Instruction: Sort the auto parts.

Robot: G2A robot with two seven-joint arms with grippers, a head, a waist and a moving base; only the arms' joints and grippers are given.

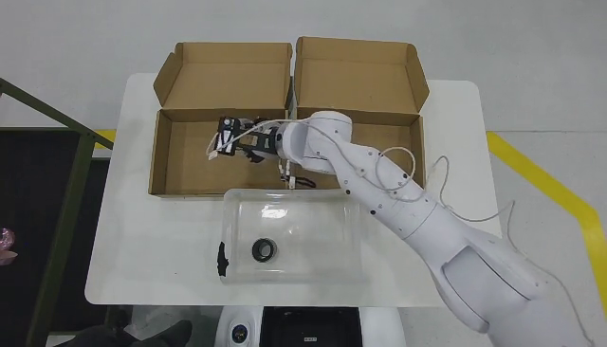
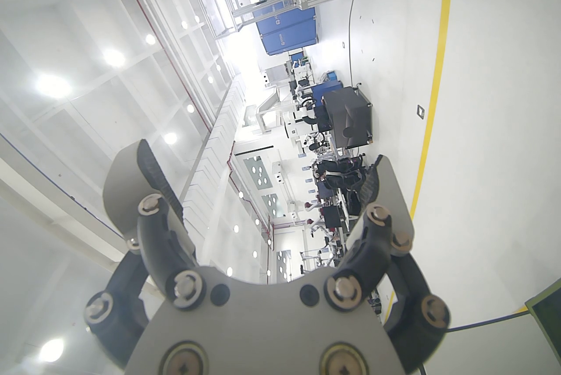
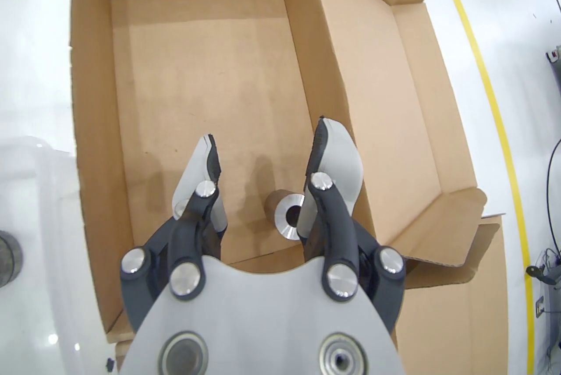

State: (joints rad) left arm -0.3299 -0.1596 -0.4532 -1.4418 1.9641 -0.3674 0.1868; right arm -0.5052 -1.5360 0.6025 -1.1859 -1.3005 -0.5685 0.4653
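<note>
**Over the left box: claw half open, sleeve on the floor**

On the cardboard floor of the left box [image 3: 197,57] stands a short metal sleeve [image 3: 287,219], upright on its end with its bore facing my right wrist camera, close to the box's near wall. My right gripper [image 3: 266,129] hangs above it with the claw about half open and nothing between the pads; one finger overlaps the sleeve's edge in that view.

From the top view I get the layout: the right arm stretches across to the left box, a second open box [image 1: 360,91] stands just beside it, and a clear bin [image 1: 237,205] on the white table [image 1: 133,233] holds a dark ring [image 1: 263,248].

My left gripper [image 2: 261,151] points roughly level across the hall, its claw wide and bare.
</note>
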